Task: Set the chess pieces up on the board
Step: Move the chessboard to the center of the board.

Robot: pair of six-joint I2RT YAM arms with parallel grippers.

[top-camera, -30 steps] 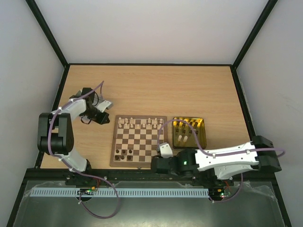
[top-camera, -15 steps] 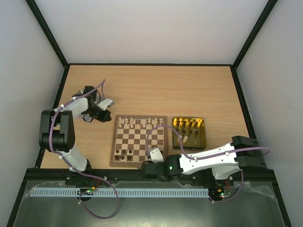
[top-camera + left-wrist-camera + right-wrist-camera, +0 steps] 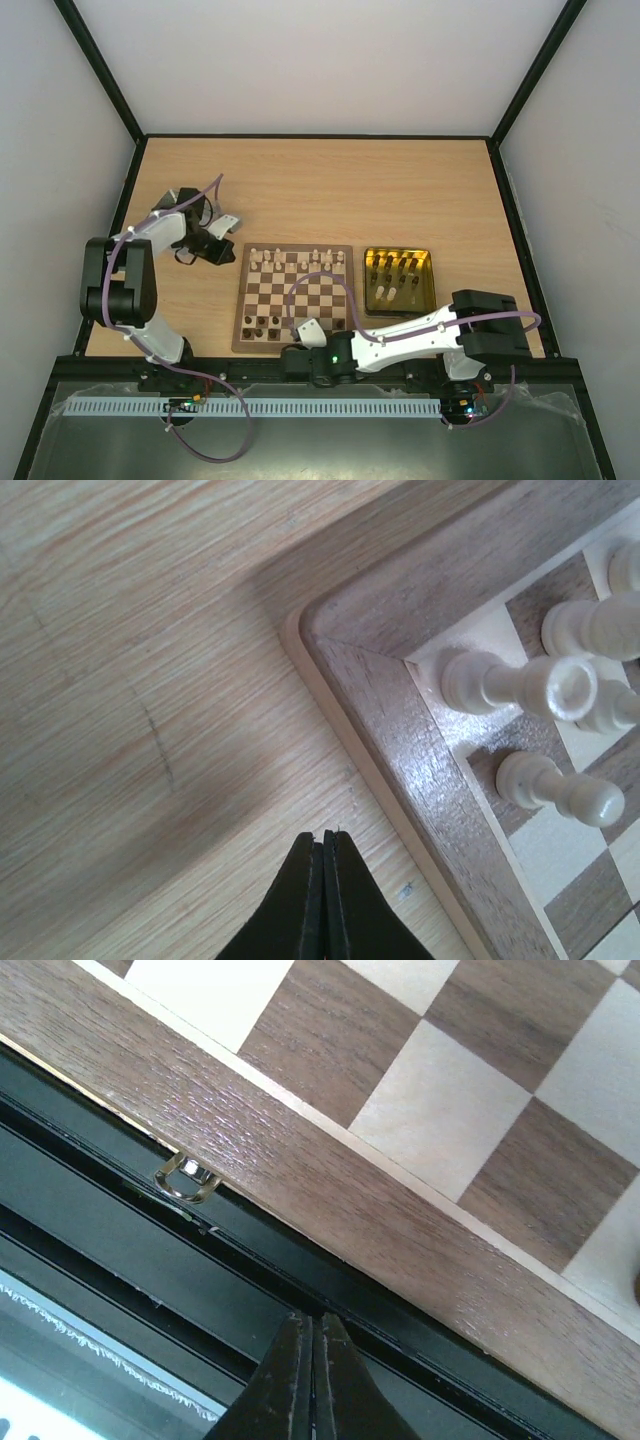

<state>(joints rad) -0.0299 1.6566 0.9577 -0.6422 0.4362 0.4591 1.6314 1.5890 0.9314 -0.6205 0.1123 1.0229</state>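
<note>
The board (image 3: 300, 300) lies mid-table. Pale chess pieces (image 3: 300, 259) stand along its far rows, and a few dark ones (image 3: 262, 325) stand at its near left corner. My left gripper (image 3: 230, 255) is shut and empty, low over the table just outside the board's far left corner (image 3: 345, 645); its tips (image 3: 323, 836) are close to the rim, with pale pieces (image 3: 520, 685) standing beyond it. My right gripper (image 3: 289, 360) is shut and empty over the black rail, beside the board's near rim (image 3: 360, 1195); in the right wrist view its tips (image 3: 312, 1318) point at the rail.
A yellow-lined tin (image 3: 428, 292) right of the board holds two more pale pieces (image 3: 398, 280) and several dark ones. A small metal clasp (image 3: 186, 1177) sticks out of the board's near rim. The right forearm (image 3: 400, 345) stretches along the table's near edge.
My right gripper has swept left along the board's near edge, from its near right corner to about its middle. The left gripper has barely shifted.
</note>
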